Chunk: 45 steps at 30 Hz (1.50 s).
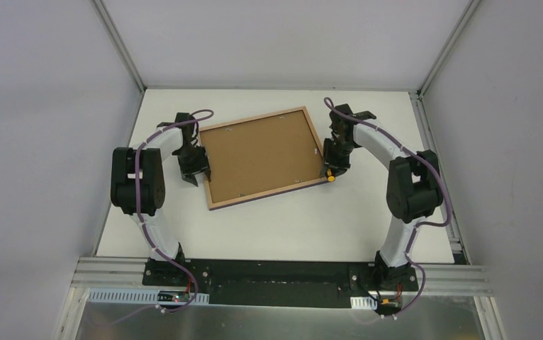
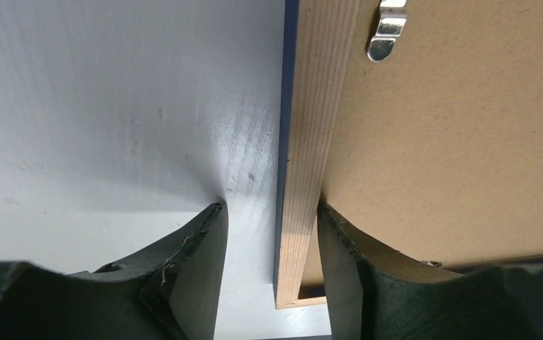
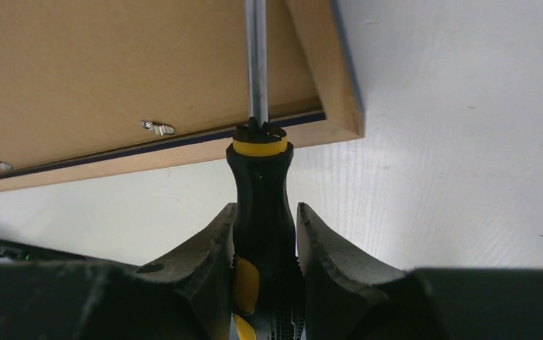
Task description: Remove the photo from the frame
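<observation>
The frame lies face down in mid-table, its light wood rim (image 1: 269,194) around the brown backing board (image 1: 261,156). The photo is hidden under the board. My left gripper (image 1: 203,174) is open and straddles the frame's left rim (image 2: 304,142): one finger (image 2: 198,269) rests on the table, the other (image 2: 354,269) on the backing board (image 2: 467,142). My right gripper (image 1: 334,164) is shut on a black-and-yellow screwdriver (image 3: 261,177) at the frame's near right corner. Its steel shaft (image 3: 256,57) runs over the board (image 3: 113,71) along the right rim (image 3: 325,71).
Small metal retaining tabs sit on the backing board, one near the left rim (image 2: 385,32) and two along the near edge (image 3: 157,128), (image 3: 1,164). The white table (image 1: 368,219) has grey walls on three sides. A dark blue strip shows inside the near rim.
</observation>
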### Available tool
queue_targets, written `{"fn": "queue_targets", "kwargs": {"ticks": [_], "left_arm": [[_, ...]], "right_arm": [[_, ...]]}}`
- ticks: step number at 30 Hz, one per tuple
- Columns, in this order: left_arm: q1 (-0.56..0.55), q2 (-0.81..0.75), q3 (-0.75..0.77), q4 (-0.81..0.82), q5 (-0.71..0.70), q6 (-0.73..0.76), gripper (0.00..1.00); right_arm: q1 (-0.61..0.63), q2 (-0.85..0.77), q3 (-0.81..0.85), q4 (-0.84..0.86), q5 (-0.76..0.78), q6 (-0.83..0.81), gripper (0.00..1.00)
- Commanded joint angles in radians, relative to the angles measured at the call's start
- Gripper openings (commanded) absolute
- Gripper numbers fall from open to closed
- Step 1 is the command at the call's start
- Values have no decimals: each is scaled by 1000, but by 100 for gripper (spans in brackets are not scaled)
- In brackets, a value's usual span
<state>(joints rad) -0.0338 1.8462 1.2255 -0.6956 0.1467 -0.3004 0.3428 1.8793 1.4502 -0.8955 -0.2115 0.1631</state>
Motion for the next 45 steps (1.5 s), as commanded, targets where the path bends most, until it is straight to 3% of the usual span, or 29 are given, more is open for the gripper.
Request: {"fn": "queue_targets", "kwargs": {"ticks": [1,9,15,21,22,24,29,39,45], "left_arm": [[-12,-47,-13,-65,15,-8,51],[-12,-112,18,-85,40,-3,56],[-12,-151,25,-87,58,-7,57],[-12,-200,31,-90,70,0,58],[-13,-206,31,-92,73,0,59],[-12,-215,25,-93,80,0,59],[-12,-229,20,-94,84,0,59],[-13,-248,18,-93,92,0,59],[-12,-249,20,-94,96,3,59]], "right_arm": [[-31,-116,14,-30,221,76,0],[-272,-210,-114,-88,511,339,0],[-544,-208,-273,-114,437,498,0],[-576,-206,-371,-87,527,544,0],[-577,-202,-380,-79,534,549,2],[-578,-188,-399,-51,517,543,15],[-588,-124,-421,-5,462,546,32],[-588,-91,-431,38,401,527,58],[-588,-92,-431,40,390,523,65]]}}
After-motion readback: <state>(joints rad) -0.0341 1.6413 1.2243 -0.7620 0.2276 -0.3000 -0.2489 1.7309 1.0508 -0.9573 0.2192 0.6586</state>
